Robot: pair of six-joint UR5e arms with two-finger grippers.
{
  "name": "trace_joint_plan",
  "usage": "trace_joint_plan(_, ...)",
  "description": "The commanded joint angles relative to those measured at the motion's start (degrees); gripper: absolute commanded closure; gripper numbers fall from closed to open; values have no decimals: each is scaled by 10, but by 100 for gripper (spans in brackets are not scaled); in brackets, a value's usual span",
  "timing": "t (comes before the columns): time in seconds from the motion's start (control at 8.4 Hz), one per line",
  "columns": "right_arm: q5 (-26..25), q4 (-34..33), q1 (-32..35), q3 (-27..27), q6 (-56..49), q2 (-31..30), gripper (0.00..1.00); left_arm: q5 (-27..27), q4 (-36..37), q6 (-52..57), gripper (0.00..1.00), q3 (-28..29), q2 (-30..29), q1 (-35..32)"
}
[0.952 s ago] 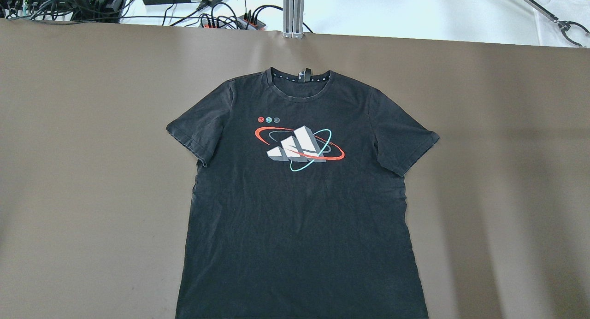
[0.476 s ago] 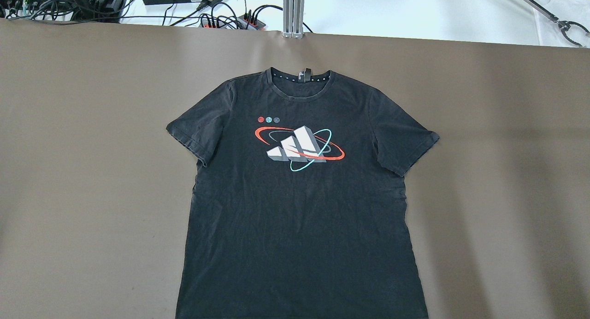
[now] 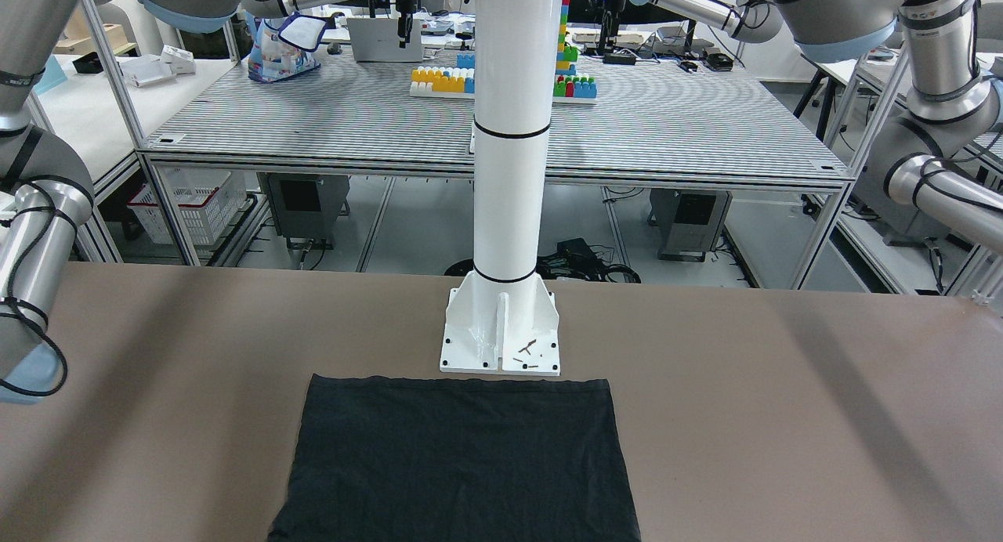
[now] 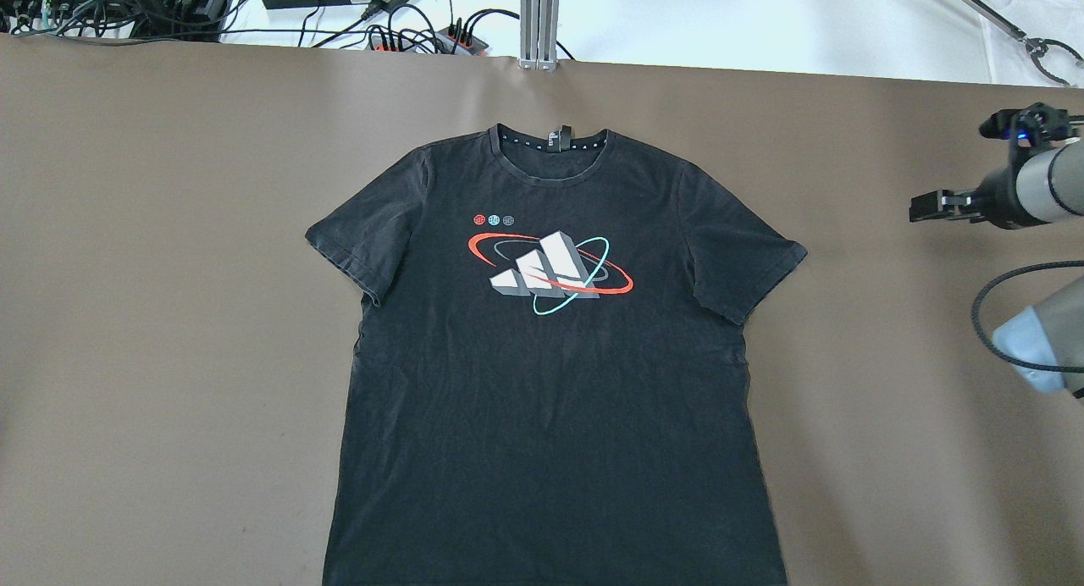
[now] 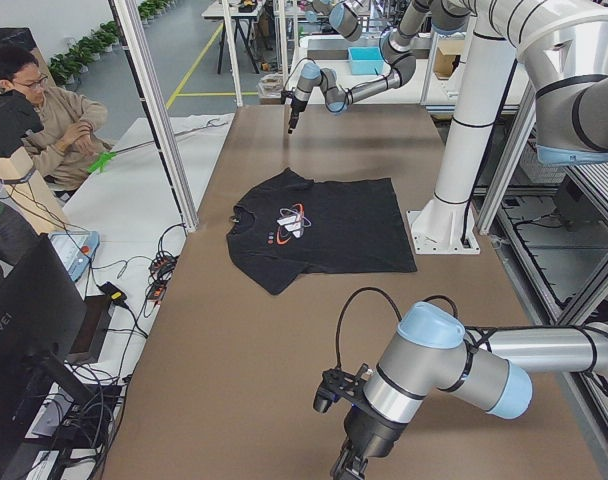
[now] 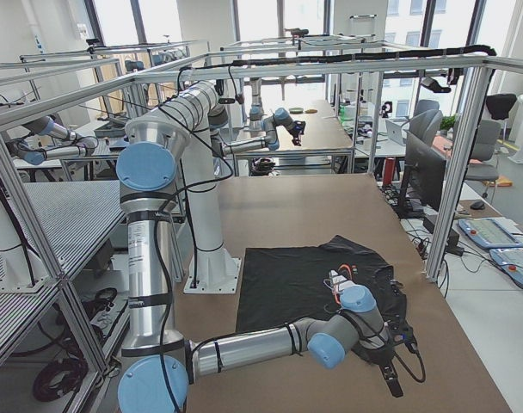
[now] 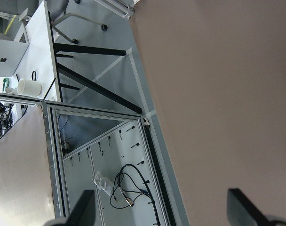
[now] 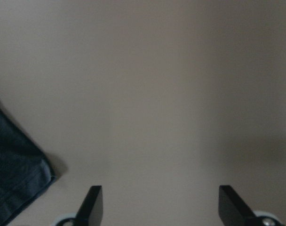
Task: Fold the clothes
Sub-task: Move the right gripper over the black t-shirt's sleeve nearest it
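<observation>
Two arms are out wide of the garment, and neither has anything in its grasp. We start with the right arm, which reaches in from the right edge of the overhead view with its wrist bent. Its right gripper hangs over the bare brown table, near the shirt but not touching it. From the wrist camera we see its two fingers spread wide and empty. The hemmed corner of the sleeve sits off to the lower left, with only tabletop between cloth and gripper.

Over to the left arm, the big one close to the left side camera. Its forearm lies low and roughly level over that end of the table, and its wrist is turned down. The left gripper is released too, its fingers held apart around nothing. Beneath it we see the table's edge, then floor and aluminium framing.

The black T-shirt lies flat in the middle of the table, front side up, both short sleeves spread out. Its print shows grey bars ringed in red and teal. The collar points away from the robot. The hem lies just in front of the base plate of the white pillar.

Around the edges, cables and power strips crowd the white surface beyond the far side, next to an aluminium post. A seated person is off beside the table, with a dark monitor nearer the left side camera. Coloured blocks sit on the striped bench behind the pillar.
</observation>
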Motion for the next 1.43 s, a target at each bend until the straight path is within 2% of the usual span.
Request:
trace_joint_plan(0.0, 0, 0, -62, -51, 31, 50, 21, 3, -1, -4, 0, 0, -1, 0)
trace_joint_plan(0.36, 0, 0, -88, -106, 31, 97, 27, 3, -1, -4, 0, 0, -1, 0)
trace_joint_plan(0.71, 0, 9, -105, -135, 31, 111, 32, -1, -2, -5, 0, 0, 0, 0)
trace_joint_plan(1.07, 0, 25, -112, -168, 31, 131, 41, -1, -2, -3, 0, 0, 0, -1)
trace_joint_plan(1.19, 0, 25, -117, -170, 31, 134, 49, -1, -2, -3, 0, 0, 0, -1)
trace_joint_plan(1.31, 0, 25, -117, -170, 31, 134, 79, -2, -2, -3, 0, 0, 4, -1)
